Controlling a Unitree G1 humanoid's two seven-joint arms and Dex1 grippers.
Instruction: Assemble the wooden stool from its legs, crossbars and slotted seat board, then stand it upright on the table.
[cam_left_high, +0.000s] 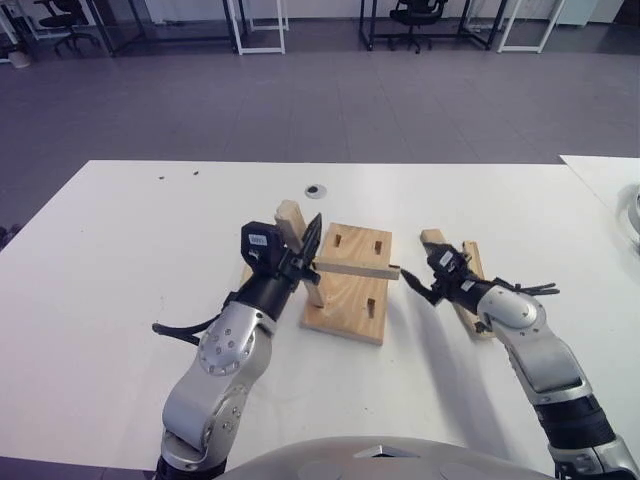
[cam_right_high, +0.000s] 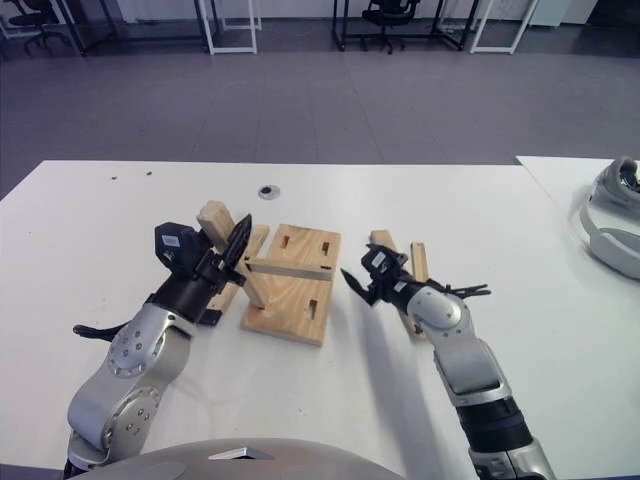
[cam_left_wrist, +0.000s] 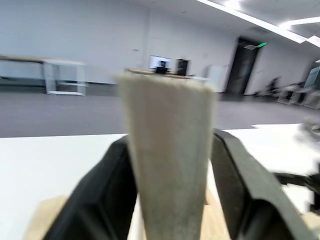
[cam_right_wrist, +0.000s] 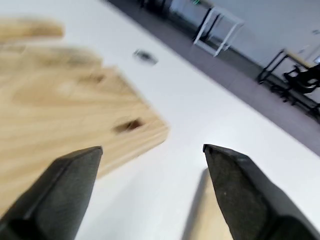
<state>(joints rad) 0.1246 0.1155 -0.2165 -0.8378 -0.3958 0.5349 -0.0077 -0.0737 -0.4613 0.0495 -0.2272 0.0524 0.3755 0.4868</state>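
Resting on the table (cam_left_high: 120, 260), the slotted seat board (cam_left_high: 350, 295) lies just below and right of the left gripper (cam_left_high: 312, 262), which is clamped on a wooden leg (cam_left_wrist: 170, 150). A crossbar (cam_left_high: 360, 268) juts from that leg over the board. The right gripper (cam_left_high: 418, 285) hangs at the crossbar's tip, jaws apart, with loose wooden pieces (cam_left_high: 470, 260) beside it.

Head stereo pair overlooking table (cam_left_high: 120, 260), wrist close-ups

blocked: leg (cam_left_high: 292, 222), crossbar (cam_left_high: 358, 269) over seat board (cam_left_high: 345, 300) | free: beside right gripper (cam_left_high: 415, 286), probably
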